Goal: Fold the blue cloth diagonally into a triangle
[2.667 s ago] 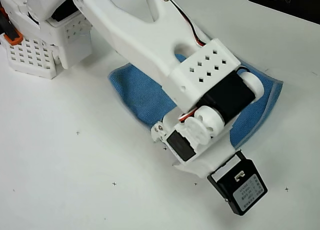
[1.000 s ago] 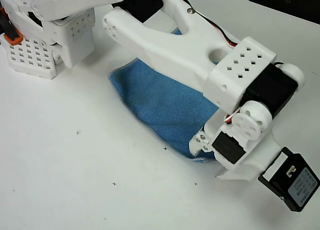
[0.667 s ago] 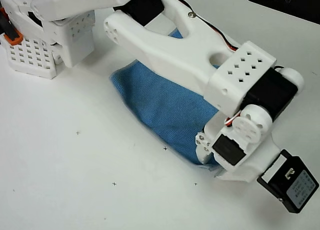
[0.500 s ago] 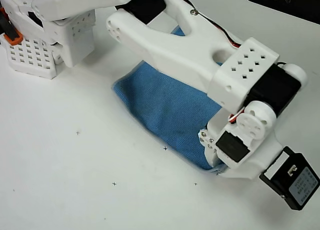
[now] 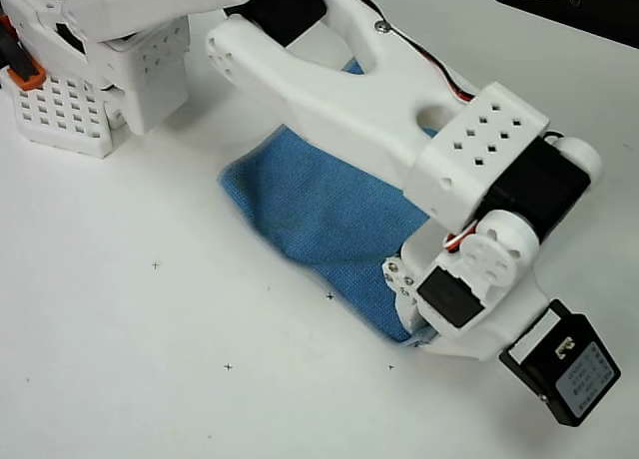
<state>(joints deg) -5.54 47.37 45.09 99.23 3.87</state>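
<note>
The blue cloth (image 5: 319, 215) lies bunched beneath the white arm (image 5: 349, 90); gripper (image 5: 414, 329) covers its lower corner, grip state indeterminate.

The medium-blue textured microfibre cloth (image 5: 319, 215) lies on the white counter (image 5: 150, 359), under the white plastic arm (image 5: 399, 120); the hand (image 5: 419, 324) is at its lower-right edge.

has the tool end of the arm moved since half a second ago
Yes. In the overhead view the tool and its black camera block have slid left and slightly down the picture, judged against the table's small cross mark, dragging over the blue cloth.
</note>
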